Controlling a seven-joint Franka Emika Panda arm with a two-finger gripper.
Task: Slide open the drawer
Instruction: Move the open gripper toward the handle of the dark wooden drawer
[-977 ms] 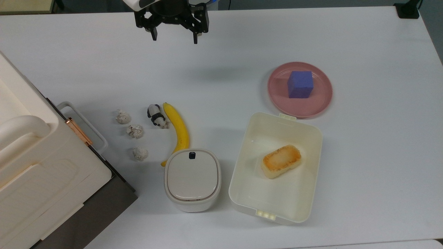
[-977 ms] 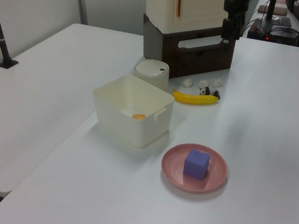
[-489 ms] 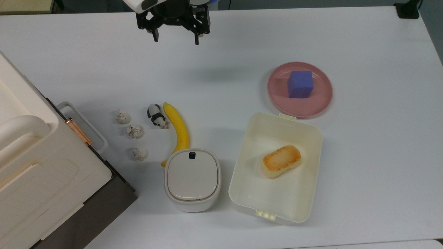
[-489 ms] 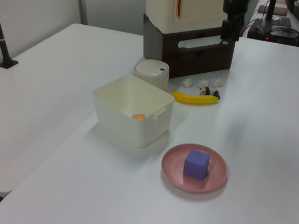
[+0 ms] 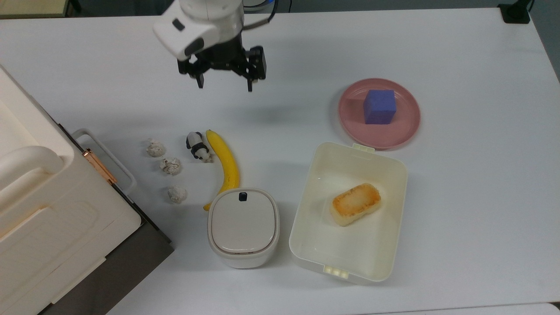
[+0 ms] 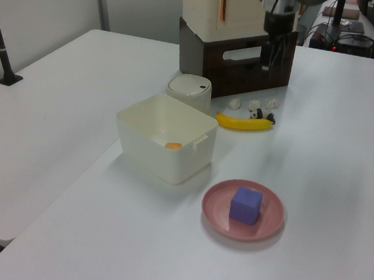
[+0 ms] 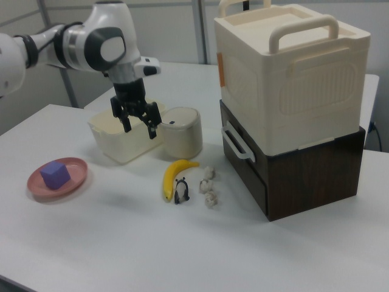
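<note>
Jaws are seen spread and empty in the top view, gripper (image 5: pixel 224 84) well apart from the drawer's white loop handle (image 5: pixel 106 157) at the top view's left. Right view: drawer (image 7: pixel 292 176) shut beneath the cream cabinet (image 7: pixel 290 76); the handle should be straddled squarely, then pulled straight outward.

gripper (image 5: pixel 225 85): 1 | drawer (image 7: pixel 243 159): 1 | cream cabinet (image 7: pixel 290 73): 1 | lidded canister (image 5: pixel 243 226): 1 | lunchbox (image 5: pixel 389 175): 1 | bread piece (image 5: pixel 355 204): 1 | pink plate (image 5: pixel 409 127): 1 | blue cube (image 5: pixel 379 106): 1 | banana (image 5: pixel 225 162): 1 | panda figure (image 5: pixel 197 146): 1 | white crumpled lumps (image 5: pixel 170 166): 3
</note>
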